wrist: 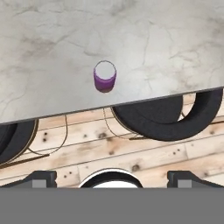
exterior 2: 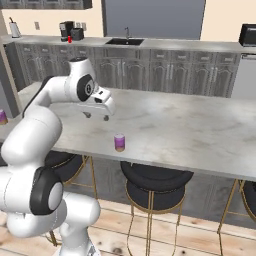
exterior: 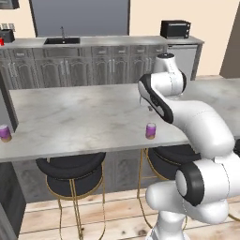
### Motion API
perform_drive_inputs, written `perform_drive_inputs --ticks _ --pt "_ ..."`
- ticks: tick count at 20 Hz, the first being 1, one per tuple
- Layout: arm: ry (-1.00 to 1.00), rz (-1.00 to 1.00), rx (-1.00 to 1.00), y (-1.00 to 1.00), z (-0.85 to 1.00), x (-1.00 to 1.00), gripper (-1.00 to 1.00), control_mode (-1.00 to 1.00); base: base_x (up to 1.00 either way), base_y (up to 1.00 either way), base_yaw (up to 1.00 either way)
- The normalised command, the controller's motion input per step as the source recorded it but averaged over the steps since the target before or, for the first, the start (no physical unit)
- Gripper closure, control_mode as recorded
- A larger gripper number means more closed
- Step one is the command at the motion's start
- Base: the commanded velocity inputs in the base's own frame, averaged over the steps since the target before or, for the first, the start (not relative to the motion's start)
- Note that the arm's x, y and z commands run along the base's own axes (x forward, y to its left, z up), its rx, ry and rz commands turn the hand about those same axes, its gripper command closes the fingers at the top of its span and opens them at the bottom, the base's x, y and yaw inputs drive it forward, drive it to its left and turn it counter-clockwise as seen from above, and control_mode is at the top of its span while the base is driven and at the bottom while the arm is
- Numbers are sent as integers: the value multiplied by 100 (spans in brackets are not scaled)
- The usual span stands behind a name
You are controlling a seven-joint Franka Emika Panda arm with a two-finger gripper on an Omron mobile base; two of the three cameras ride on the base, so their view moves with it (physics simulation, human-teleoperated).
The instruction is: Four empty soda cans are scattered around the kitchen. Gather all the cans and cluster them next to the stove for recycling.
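A purple soda can [exterior: 150, 131] [exterior 2: 119, 142] [wrist: 105, 76] stands upright near the front edge of the marble island counter [exterior: 84, 117]. Another purple can [exterior: 4, 133] [exterior 2: 2, 117] stands at the island's left end. A small red can-like thing [exterior 2: 69, 39] [exterior: 1, 41] sits on the back counter beside a coffee machine. My gripper [exterior 2: 97, 116] [wrist: 112, 177] hovers open high by the island's front edge, in front of and above the nearer purple can, holding nothing. The stove is out of view.
Black round stools [exterior: 70, 168] [exterior 2: 155, 182] stand under the island's front edge. On the back counter are a sink [exterior: 62, 41] [exterior 2: 125, 41] and a black microwave [exterior: 175, 29]. Plank floor [wrist: 131, 148] lies below the counter edge.
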Motion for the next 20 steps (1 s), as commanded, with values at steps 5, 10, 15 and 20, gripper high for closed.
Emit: perform_drive_inputs --ticks 5,10,15,20 --pt "0 0 3 0 -8 19 -100 -100 0 0 0" --pt "0 3 4 0 -3 10 -100 -100 0 0 0" --pt "-1 2 1 0 -13 12 -100 -100 0 0 0" --pt "-1 2 0 -4 -14 15 -100 -100 0 0 0"
